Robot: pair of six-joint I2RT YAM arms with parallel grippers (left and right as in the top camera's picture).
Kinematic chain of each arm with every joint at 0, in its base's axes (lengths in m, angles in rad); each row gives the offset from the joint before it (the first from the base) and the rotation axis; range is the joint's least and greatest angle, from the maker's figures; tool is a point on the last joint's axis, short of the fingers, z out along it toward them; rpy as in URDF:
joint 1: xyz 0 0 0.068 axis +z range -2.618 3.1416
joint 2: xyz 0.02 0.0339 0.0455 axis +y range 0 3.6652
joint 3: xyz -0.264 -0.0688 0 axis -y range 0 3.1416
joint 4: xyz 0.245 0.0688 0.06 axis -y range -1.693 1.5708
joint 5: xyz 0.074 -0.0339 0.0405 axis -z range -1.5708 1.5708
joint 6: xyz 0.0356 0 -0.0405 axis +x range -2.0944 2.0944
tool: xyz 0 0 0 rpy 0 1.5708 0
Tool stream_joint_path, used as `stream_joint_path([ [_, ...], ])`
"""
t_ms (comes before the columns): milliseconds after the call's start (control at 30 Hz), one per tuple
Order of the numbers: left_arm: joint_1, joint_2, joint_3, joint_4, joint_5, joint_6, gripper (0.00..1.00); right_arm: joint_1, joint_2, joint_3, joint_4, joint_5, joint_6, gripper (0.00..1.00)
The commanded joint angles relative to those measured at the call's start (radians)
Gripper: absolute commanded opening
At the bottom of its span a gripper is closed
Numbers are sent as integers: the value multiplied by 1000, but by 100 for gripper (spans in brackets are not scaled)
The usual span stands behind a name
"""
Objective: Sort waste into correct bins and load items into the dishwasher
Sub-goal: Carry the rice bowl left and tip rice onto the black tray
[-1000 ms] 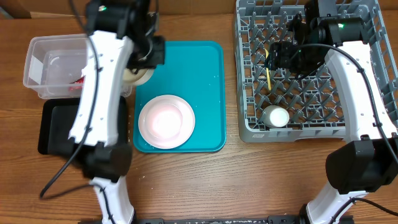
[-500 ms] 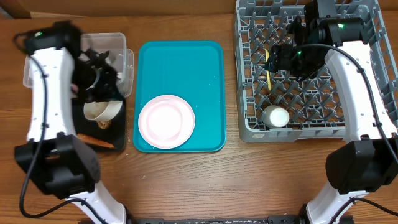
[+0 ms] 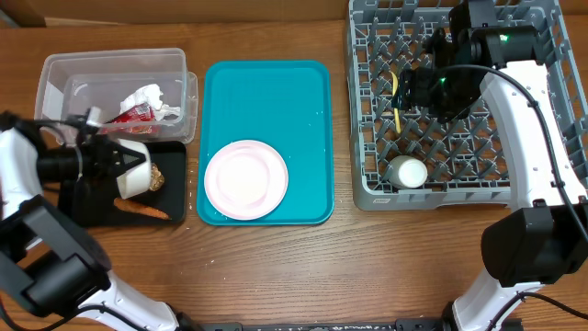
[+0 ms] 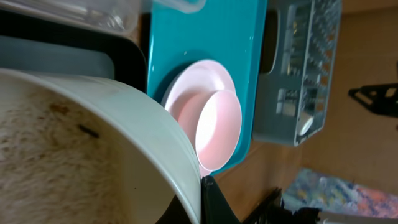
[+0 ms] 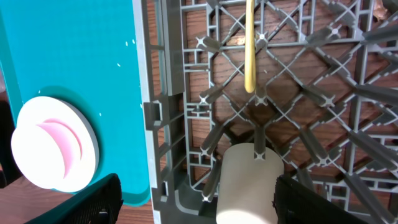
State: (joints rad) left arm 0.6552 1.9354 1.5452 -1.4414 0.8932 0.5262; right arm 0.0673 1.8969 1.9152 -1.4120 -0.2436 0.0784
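My left gripper (image 3: 108,158) is shut on the rim of a white bowl (image 3: 135,175) and holds it tipped on its side over the black tray (image 3: 83,207). In the left wrist view the soiled bowl (image 4: 93,143) fills the left, with a finger (image 4: 206,198) on its rim. Brown crumbs (image 3: 157,177) and a carrot (image 3: 141,210) lie in the black tray. The clear tub (image 3: 55,78) holds a red wrapper (image 3: 138,111) and white paper (image 3: 152,94). My right gripper (image 3: 424,87) (image 5: 196,199) is open and empty above the grey dish rack (image 3: 367,188), which holds a white cup (image 3: 407,172) (image 5: 249,180) and a yellow spoon (image 3: 397,97) (image 5: 250,50).
A teal tray (image 3: 276,92) lies between the bins and the rack. A pale pink plate (image 3: 220,198) with a second bowl (image 3: 245,177) on it sits at its front; both show in the left wrist view (image 4: 217,124). The rack's upright pegs (image 5: 323,93) surround the cup.
My left arm swung from the teal tray's back left corner to the far left, carrying the bowl over the black tray. Crumbs and carrot now show there. The right arm has not moved.
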Motion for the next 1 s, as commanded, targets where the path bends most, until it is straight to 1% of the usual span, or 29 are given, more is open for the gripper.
stream_joint_path([
  [0,53,-13,-11,17,151,55,4,6,-26,22,-14,7,1,80],
  [167,111,-11,-11,55,211,54,4,6,-26,22,-58,42,0,80],
  [367,151,-7,-12,88,263,52,4,9,-26,22,-64,40,2,80],
  [600,183,27,-12,89,341,50,4,26,-26,22,-56,41,1,80],
  [833,199,93,-12,85,468,49,4,25,-26,22,-61,41,1,80],
  [967,212,116,-12,84,481,42,4,25,-26,22,-60,41,1,80],
])
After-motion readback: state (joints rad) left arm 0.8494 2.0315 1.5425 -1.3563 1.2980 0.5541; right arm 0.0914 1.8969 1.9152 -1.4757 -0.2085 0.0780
